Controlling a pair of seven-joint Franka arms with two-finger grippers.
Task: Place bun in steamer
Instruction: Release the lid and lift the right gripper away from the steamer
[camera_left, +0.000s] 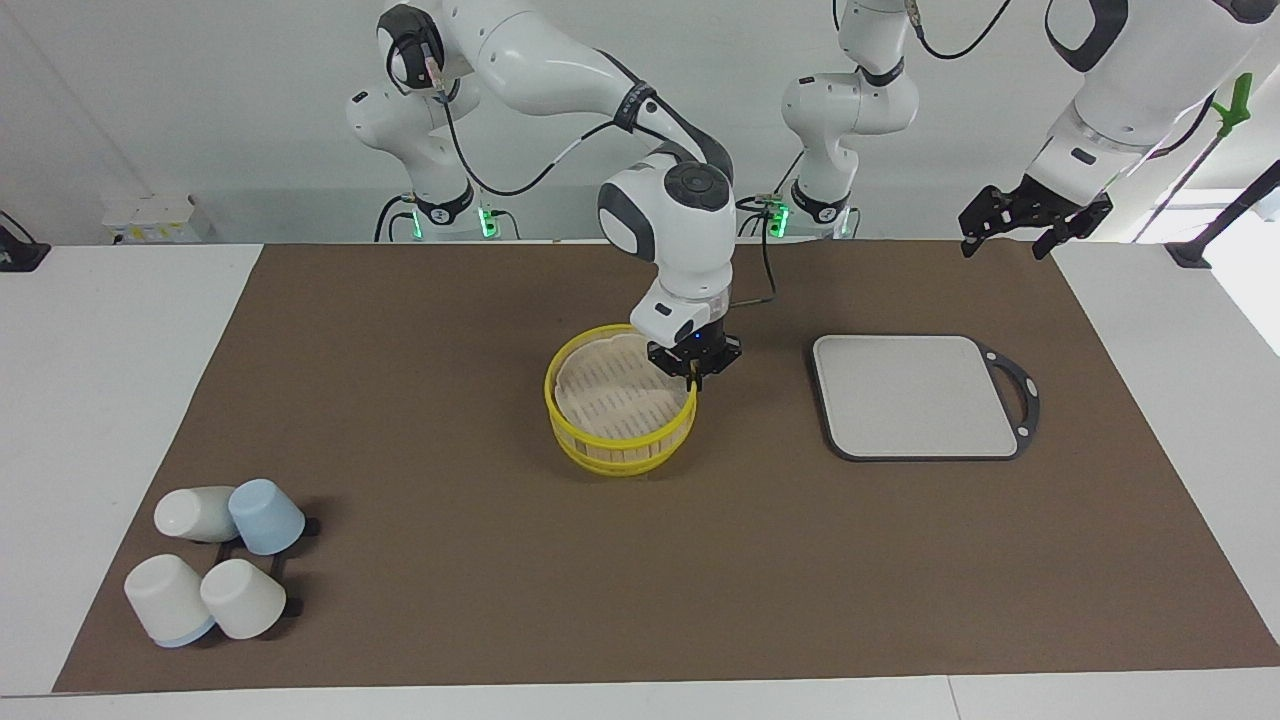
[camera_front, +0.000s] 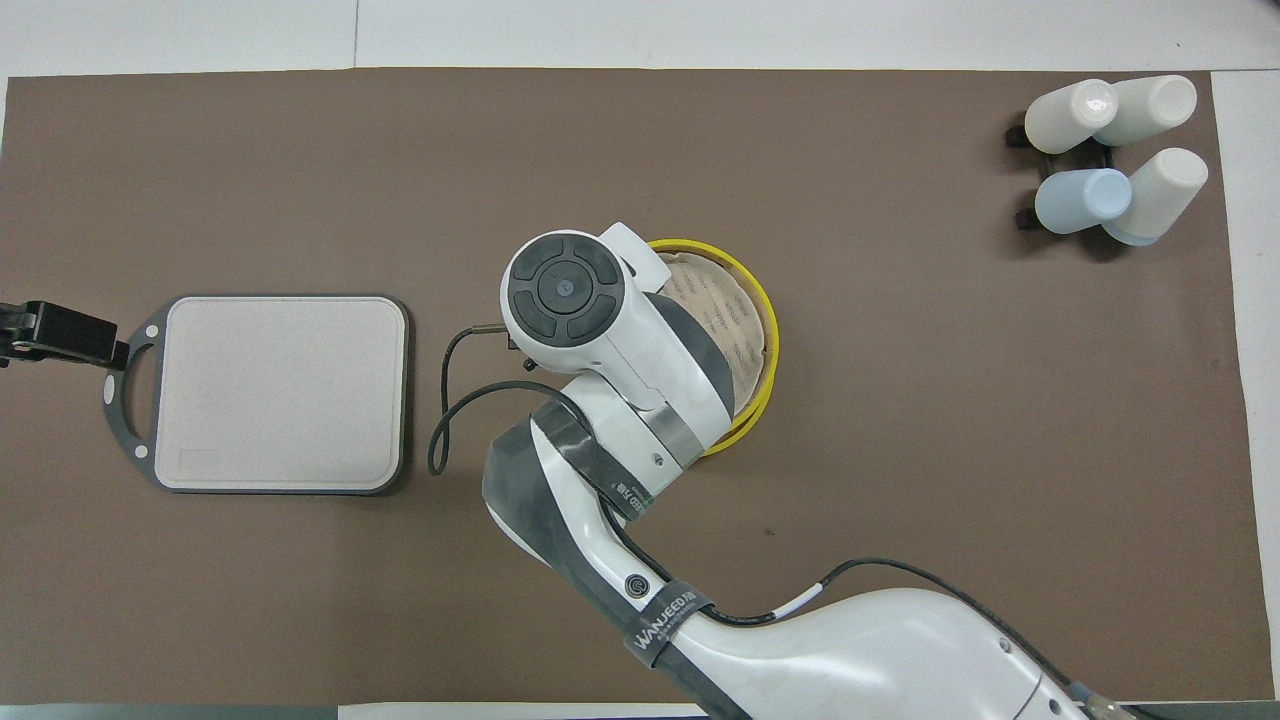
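White table (camera_left: 120, 400) is covered almost wholly by a brown mat (camera_left: 450, 330), and all the things are laid on that mat. One steamer (camera_left: 620, 446) is seen at the middle of the mat: a round bamboo basket with bright yellow rims top and bottom, standing upright, with its lid being set on it. The top of its lid is pale and round, and nothing can be made out under it.

The rim of the lid is pinched by the right gripper (camera_left: 693, 378), jaws pressed together on it at the side toward the left arm's end. The left gripper (camera_left: 1008, 240) is held up over the mat's edge at its own end, jaws spread.

One grey board (camera_left: 915, 395) with a black handle is laid beside the steamer. Four cups (camera_left: 215, 560), three white and one blue, are tipped on a black rack (camera_left: 290, 605) at the right arm's end, farther from the robots.
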